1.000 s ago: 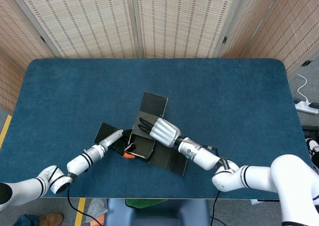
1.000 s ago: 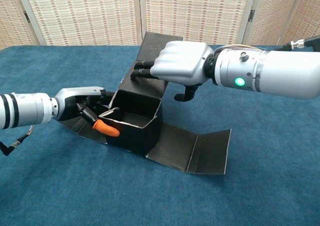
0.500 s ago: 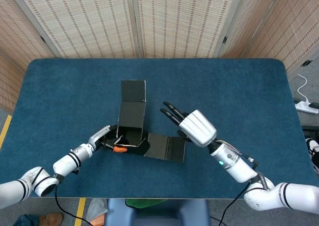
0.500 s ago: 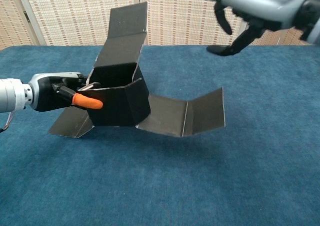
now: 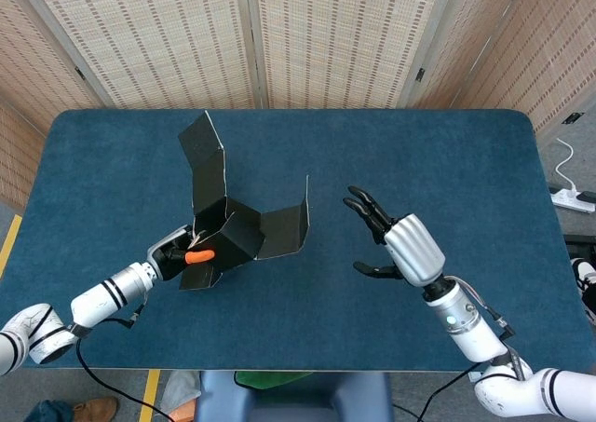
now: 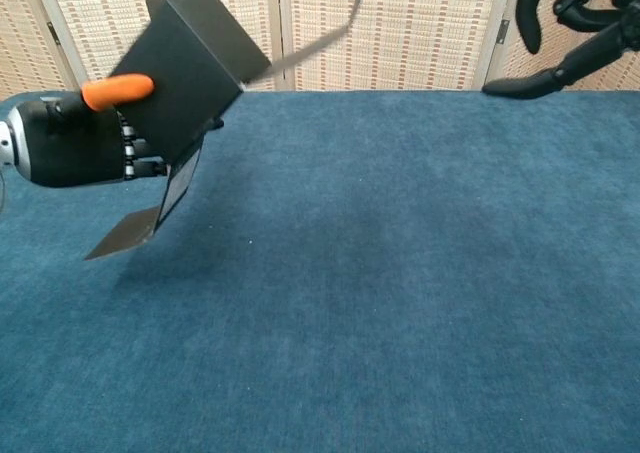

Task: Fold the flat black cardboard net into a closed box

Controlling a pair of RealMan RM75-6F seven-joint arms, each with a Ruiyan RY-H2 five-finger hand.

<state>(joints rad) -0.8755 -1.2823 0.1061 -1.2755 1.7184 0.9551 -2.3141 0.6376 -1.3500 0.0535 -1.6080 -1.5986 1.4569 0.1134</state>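
My left hand (image 5: pixel 177 251) grips the half-formed cardboard net (image 5: pixel 233 219), lifted clear of the blue surface (image 5: pixel 447 170). My right hand (image 5: pixel 396 245) hangs empty, fingers spread, well apart. I'd hold the net level, then press the loose flaps inward.

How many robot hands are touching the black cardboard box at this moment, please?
1. The left hand grips the partly folded black cardboard box, lifted off the table. The right hand hangs apart to the right, fingers spread, holding nothing.
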